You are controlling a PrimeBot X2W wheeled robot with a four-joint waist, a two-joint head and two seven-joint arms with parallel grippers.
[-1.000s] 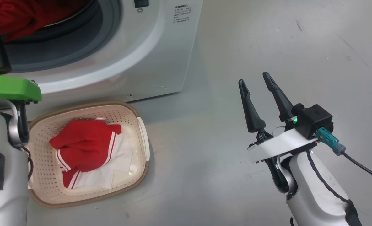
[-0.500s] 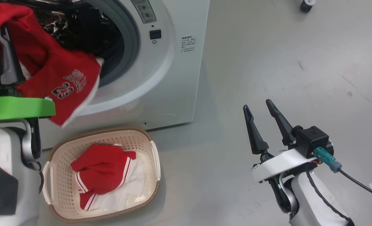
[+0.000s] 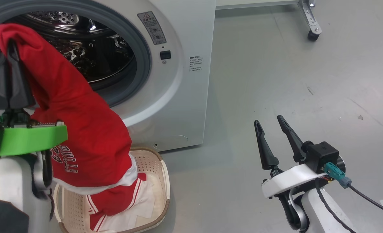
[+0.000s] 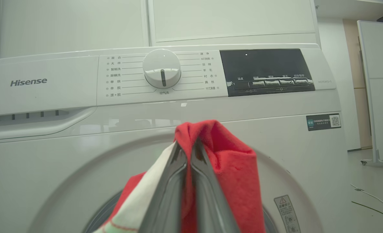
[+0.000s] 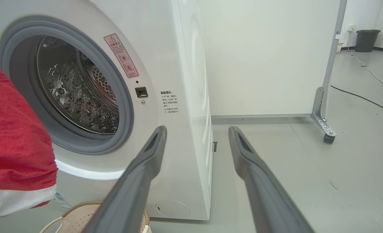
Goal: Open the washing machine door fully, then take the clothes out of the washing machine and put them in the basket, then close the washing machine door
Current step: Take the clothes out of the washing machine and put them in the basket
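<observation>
Over the basket, left gripper was clamped shut on a red jersey in front of the washing machine. Hem hung at the basket mouth, contact unclear. Right gripper was spread wide and unloaded, well off to the side.

My read: lower before releasing so the long tail folds inside, not over the rim (cloth was draped over the fingers, might snag).

Count: two garments, the held one and a second garment lying in the basket. One basket, one washer, two grippers. Deeper drum: couldn't tell.
</observation>
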